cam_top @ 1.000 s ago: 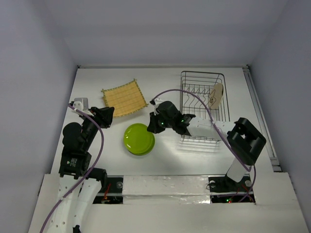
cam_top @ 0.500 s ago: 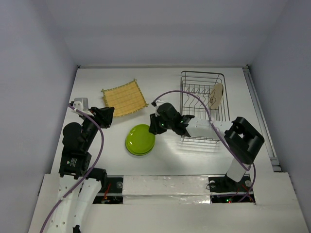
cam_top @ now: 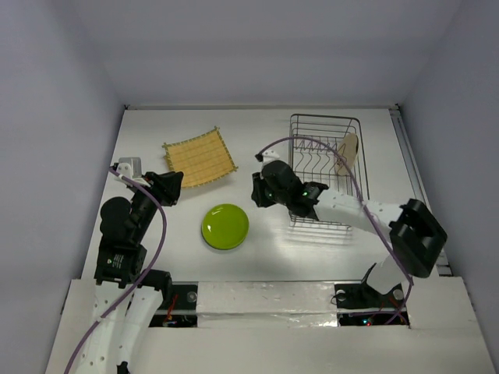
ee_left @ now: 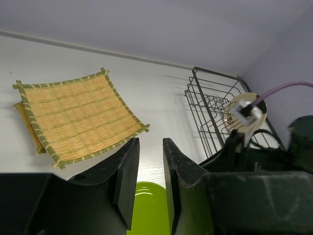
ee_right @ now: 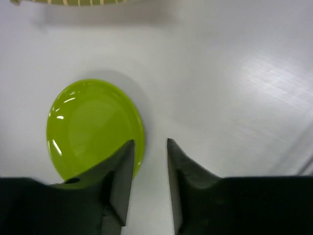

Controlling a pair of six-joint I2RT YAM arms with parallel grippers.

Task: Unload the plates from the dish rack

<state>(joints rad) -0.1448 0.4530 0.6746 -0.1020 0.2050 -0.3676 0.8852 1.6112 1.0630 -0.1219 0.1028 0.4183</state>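
A lime green plate [cam_top: 224,226] lies flat on the table, also in the right wrist view [ee_right: 93,127] and partly in the left wrist view [ee_left: 146,208]. The black wire dish rack [cam_top: 326,167] stands at the back right and holds a cream plate with a dark blotch [cam_top: 346,153] upright; both show in the left wrist view, the rack [ee_left: 210,105] and the plate [ee_left: 239,115]. My right gripper [cam_top: 257,195] is open and empty, above the table just right of the green plate [ee_right: 149,147]. My left gripper [cam_top: 173,187] is open and empty at the left [ee_left: 150,147].
A woven bamboo mat [cam_top: 199,157] lies at the back left of the table, also in the left wrist view [ee_left: 73,115]. A purple cable [cam_top: 304,144] arcs from the right wrist over the rack.
My right gripper let the lime green plate down flat on the table, opened, and drew back up and to the right. The left arm has not moved.
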